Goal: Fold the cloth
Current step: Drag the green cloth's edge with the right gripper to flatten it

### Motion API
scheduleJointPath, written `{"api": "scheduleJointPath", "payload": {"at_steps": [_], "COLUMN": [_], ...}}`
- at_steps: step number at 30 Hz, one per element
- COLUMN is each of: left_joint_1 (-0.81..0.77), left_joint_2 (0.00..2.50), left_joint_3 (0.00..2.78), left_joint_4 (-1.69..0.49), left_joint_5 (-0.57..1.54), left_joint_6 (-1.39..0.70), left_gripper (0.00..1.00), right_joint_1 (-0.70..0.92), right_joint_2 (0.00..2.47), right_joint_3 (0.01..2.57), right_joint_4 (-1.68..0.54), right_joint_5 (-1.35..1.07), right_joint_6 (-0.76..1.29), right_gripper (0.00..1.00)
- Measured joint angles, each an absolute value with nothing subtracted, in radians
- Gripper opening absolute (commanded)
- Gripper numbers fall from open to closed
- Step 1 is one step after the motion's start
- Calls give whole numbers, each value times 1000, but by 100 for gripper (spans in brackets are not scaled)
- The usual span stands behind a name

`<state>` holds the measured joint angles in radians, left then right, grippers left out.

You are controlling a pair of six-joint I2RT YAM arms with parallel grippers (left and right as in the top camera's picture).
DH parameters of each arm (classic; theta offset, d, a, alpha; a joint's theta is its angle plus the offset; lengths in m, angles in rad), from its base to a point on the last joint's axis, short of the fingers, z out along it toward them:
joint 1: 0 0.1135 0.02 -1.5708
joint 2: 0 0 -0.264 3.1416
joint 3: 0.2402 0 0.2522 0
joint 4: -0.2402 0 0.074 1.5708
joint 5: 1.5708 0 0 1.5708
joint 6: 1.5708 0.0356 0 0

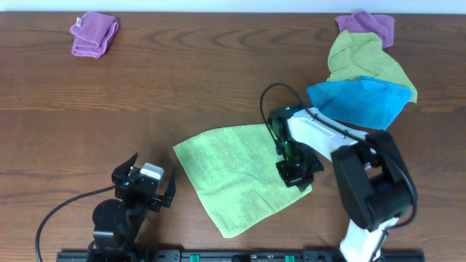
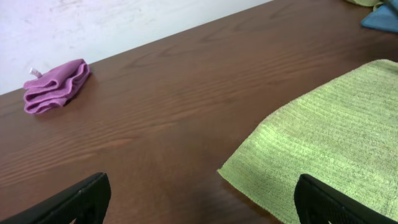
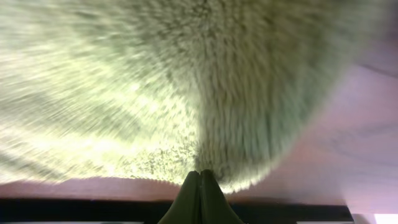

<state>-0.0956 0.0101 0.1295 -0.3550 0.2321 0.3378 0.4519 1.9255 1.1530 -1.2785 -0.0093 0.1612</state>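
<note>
At tabletop (image 1: 218, 73) centre | lime-green cloth (image 1: 233, 175) spread out | right claw (image 1: 293, 169) pinched on its 3 o'clock edge, we judge for folding over | left claw (image 1: 149, 183) gaping idle at 8 o'clock

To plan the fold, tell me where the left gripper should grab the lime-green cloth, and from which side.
Probably the left corner of the lime-green cloth, approached from the left, low along the table. The cloth lies flat there, and that corner points toward the open left gripper. The right gripper is shut on the opposite right edge.
</note>
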Motion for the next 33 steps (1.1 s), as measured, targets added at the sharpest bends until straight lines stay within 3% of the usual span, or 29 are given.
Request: {"api": "scheduleJointPath", "payload": {"at_steps": [4,11,23,33], "left_joint_1": [-96,-96,-96,-96], "left_joint_2": [10,10,10,10], "left_joint_3": [130,130,130,130], "left_joint_4": [-355,-355,-355,-355], "left_joint_5": [232,232,232,232], "left_joint_6": [338,338,338,338], "left_gripper": [95,95,95,95], "right_joint_1": [452,451,452,453], "right_joint_2": [1768,1549,1806,1880], "right_joint_3": [1234,1286,1283,1281], "right_joint_4": [-1306,-1074,-824,-761], "right_joint_5": [-7,-7,-67,-132], "right_joint_6": [169,158,117,107], "right_gripper": [1,2,1,1]}}
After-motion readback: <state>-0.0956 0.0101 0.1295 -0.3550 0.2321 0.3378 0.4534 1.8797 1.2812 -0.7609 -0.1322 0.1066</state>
